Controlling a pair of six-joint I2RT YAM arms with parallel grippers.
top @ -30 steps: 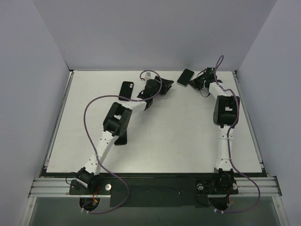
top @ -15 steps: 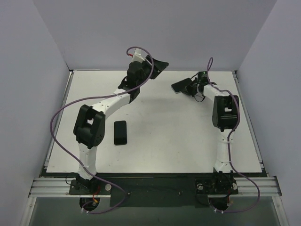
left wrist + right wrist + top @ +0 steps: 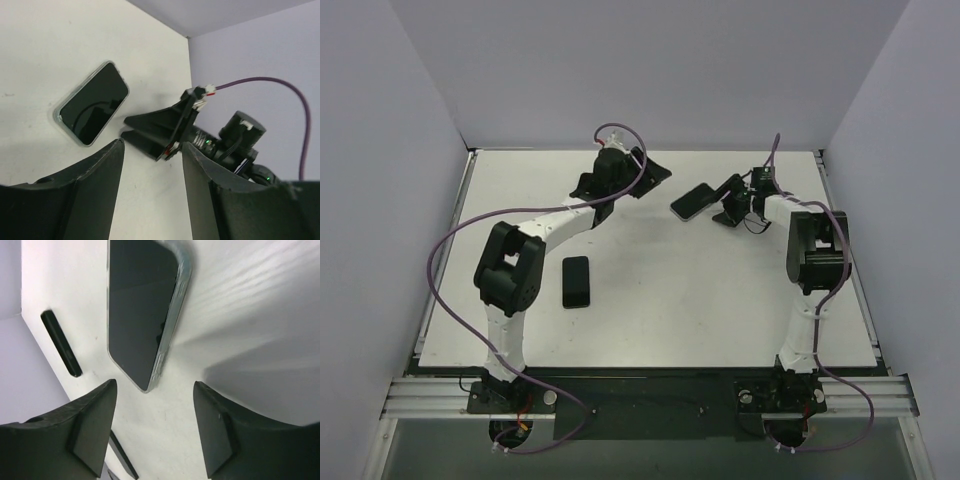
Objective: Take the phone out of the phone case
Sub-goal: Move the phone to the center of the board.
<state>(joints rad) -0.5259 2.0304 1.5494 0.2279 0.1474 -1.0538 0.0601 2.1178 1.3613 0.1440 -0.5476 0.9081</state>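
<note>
A phone with a dark screen inside a clear-rimmed case (image 3: 691, 202) (image 3: 92, 110) (image 3: 140, 310) lies flat on the white table, back centre-right. My right gripper (image 3: 725, 200) (image 3: 159, 389) is open just right of it, with the phone's near corner a little ahead of its fingertips and nothing between the fingers. My left gripper (image 3: 655, 172) (image 3: 152, 145) is open and empty above the back of the table, left of the phone and pointing toward it. The right gripper's black fingers (image 3: 150, 132) show in the left wrist view.
A flat black slab (image 3: 576, 282) (image 3: 61, 344) lies on the table's left half, beside the left arm's elbow (image 3: 505, 270). Grey walls close in the table on three sides. The right arm's elbow (image 3: 817, 250) stands near the right edge.
My right gripper has opened and released the cased phone, which now lies flat slightly nearer and to the left. The left arm rose at the back of the table, then dipped a little.
</note>
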